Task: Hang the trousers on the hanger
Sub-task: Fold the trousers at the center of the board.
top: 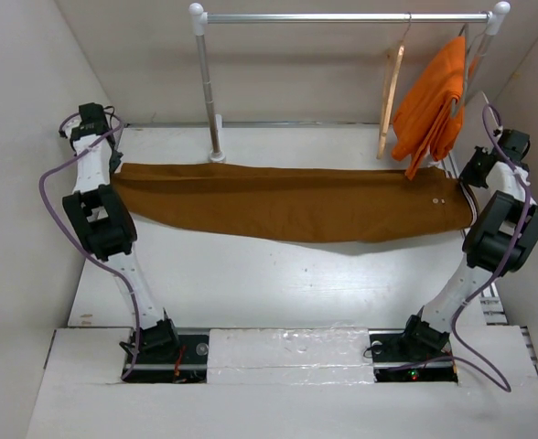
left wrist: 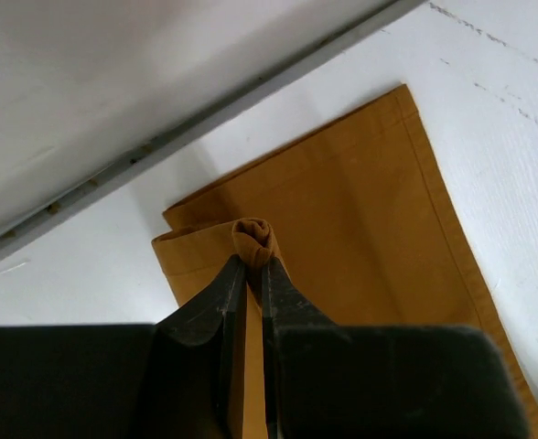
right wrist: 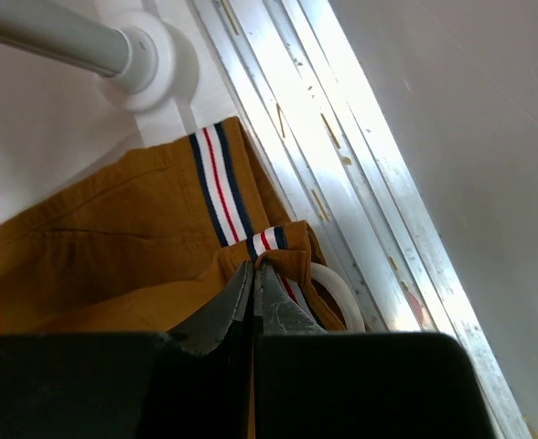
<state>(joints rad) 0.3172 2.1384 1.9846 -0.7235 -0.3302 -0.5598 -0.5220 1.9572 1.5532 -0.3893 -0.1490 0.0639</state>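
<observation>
1. The trousers (top: 287, 203) span the table (top: 251, 283). The left gripper (left wrist: 251, 263) pinches a hem fold, and the right gripper (right wrist: 253, 271) pinches the waistband (right wrist: 216, 178).
2. Lay both ends level, cloth taut, on the table and let go.

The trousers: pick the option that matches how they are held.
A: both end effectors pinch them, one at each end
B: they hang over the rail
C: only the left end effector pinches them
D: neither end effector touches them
A: the left end effector is closed on a fold at the hem end of the trousers, and the right end effector is closed on the striped waistband end.
</observation>
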